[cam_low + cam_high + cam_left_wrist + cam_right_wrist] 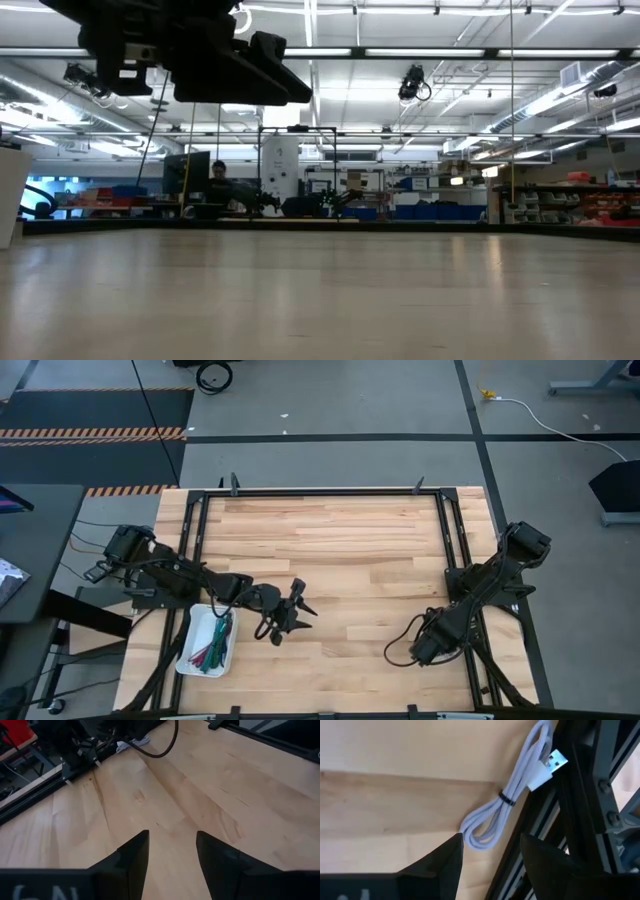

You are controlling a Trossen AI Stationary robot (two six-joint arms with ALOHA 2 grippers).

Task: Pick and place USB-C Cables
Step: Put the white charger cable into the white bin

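A pale grey USB-C cable bundle (502, 802), tied at its middle with a dark band, lies on the wood beside the black frame rail (540, 835). My right gripper (490, 852) (420, 652) is open low over it. The bundle's looped end (475, 837) lies just ahead of the gap between the fingers. Several coloured cable bundles (215, 640), green, teal and dark red among them, lie in a white tray (190, 660). My left gripper (305, 600) (172, 852) is open and empty above bare wood right of the tray.
A black frame runs round the table top (330, 492). My left arm shows dark at the upper left of the low view (190, 50). A loop of black arm wiring (398, 648) lies beside my right gripper. Bare wood (340, 550) spans the table's middle.
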